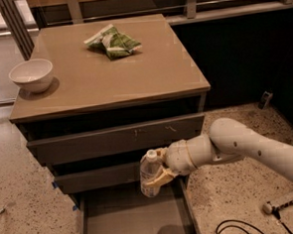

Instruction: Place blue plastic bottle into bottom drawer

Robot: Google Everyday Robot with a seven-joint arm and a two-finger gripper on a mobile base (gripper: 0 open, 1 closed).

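The blue plastic bottle [150, 173] is clear with a white cap and stands upright in my gripper [159, 174]. The gripper is shut on the bottle and holds it in front of the middle drawer, above the right part of the bottom drawer [118, 222]. The bottom drawer is pulled out; its flat grey floor shows below the bottle. My white arm [248, 147] reaches in from the right.
A white bowl [31, 74] stands at the cabinet top's left edge and a green-white snack bag [113, 41] lies near its back. The top drawer [115, 137] is partly out. A cable [238, 227] and a small tool [286, 202] lie on the speckled floor at lower right.
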